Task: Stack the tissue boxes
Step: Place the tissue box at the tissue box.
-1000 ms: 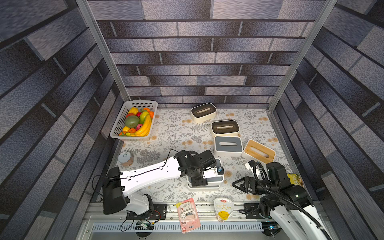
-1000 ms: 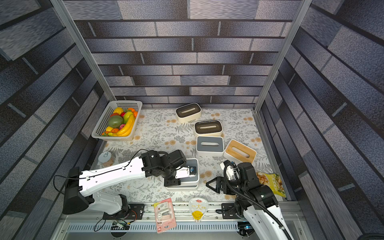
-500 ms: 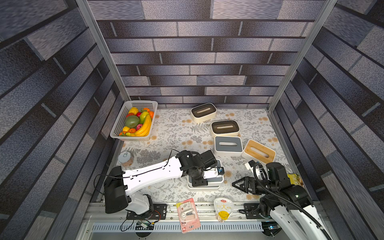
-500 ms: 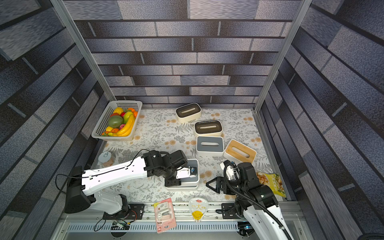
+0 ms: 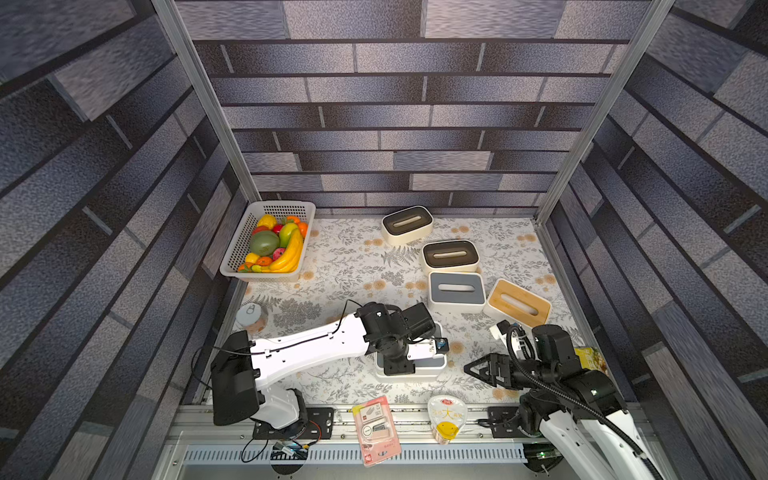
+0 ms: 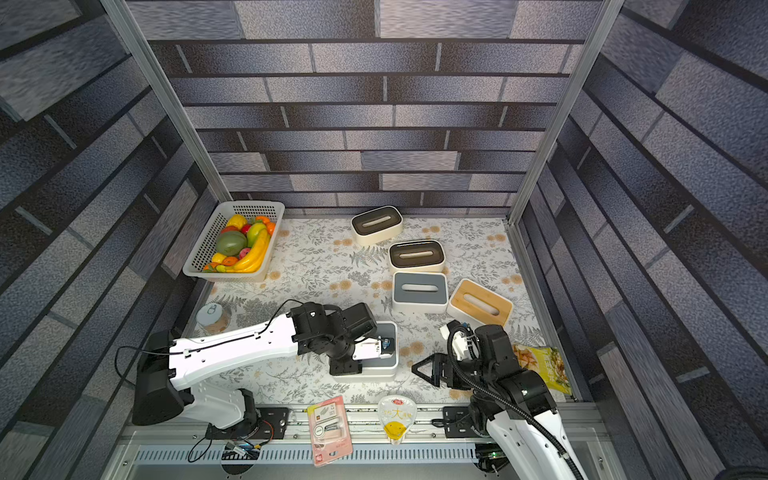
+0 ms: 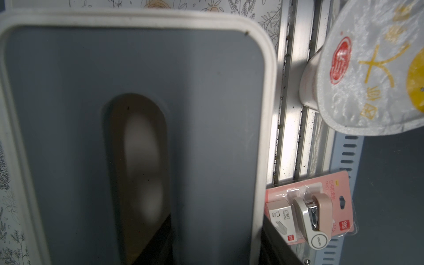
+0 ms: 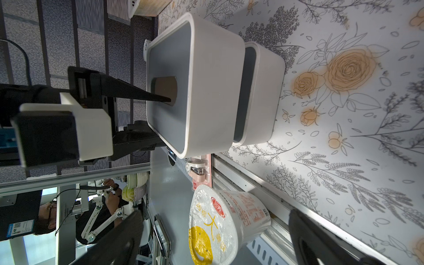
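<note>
Two grey-lidded tissue boxes are near the front: the upper box [image 8: 213,91] [image 5: 432,362] is over the lower box [image 8: 259,96], shifted a little sideways. My left gripper [image 5: 399,365] [image 7: 215,250] is shut on the upper box, with one finger [image 8: 137,93] in the lid slot and the other outside the wall. Whether the upper box rests fully I cannot tell. Further back stand two dark-brown-lidded boxes [image 5: 407,222] [image 5: 450,254], a third grey box [image 5: 456,289] and a wood-lidded box [image 5: 518,304]. My right gripper [image 5: 471,369] [image 8: 218,241] hangs open and empty to the right of the front boxes.
A white fruit basket [image 5: 232,257] stands at the back left, and a tin can [image 5: 251,316] sits by the left edge. On the front rail lie a pink stapler pack [image 5: 376,430] and a noodle cup [image 5: 446,419]. A snack bag [image 5: 590,359] lies front right.
</note>
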Robot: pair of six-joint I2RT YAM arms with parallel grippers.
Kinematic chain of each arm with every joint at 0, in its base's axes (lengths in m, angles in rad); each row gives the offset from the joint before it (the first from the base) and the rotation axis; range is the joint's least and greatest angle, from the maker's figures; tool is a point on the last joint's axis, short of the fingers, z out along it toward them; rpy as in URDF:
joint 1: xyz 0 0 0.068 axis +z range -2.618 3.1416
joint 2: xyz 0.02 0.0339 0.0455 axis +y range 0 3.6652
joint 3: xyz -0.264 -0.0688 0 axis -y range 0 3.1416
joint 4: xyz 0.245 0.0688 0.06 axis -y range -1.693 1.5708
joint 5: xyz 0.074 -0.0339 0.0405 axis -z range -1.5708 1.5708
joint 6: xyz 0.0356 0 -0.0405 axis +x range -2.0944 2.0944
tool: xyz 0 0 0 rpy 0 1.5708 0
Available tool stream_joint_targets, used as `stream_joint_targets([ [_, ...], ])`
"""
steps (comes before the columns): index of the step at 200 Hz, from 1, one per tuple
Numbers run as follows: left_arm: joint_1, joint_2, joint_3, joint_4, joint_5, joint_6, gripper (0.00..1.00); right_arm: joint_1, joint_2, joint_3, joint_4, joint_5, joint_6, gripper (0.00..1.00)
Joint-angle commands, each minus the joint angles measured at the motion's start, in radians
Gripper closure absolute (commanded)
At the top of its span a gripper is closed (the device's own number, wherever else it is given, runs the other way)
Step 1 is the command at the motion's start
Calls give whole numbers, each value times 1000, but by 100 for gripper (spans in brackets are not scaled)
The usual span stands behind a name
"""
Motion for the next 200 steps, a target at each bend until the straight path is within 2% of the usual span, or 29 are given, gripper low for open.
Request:
stream_joint_targets([
  [1, -5, 5, -9, 15, -7, 28, 48, -4, 0, -5, -24, 6, -11, 0],
  [200, 26, 6, -47, 43, 0, 31, 48, -4, 4, -5, -24, 4, -15, 0],
])
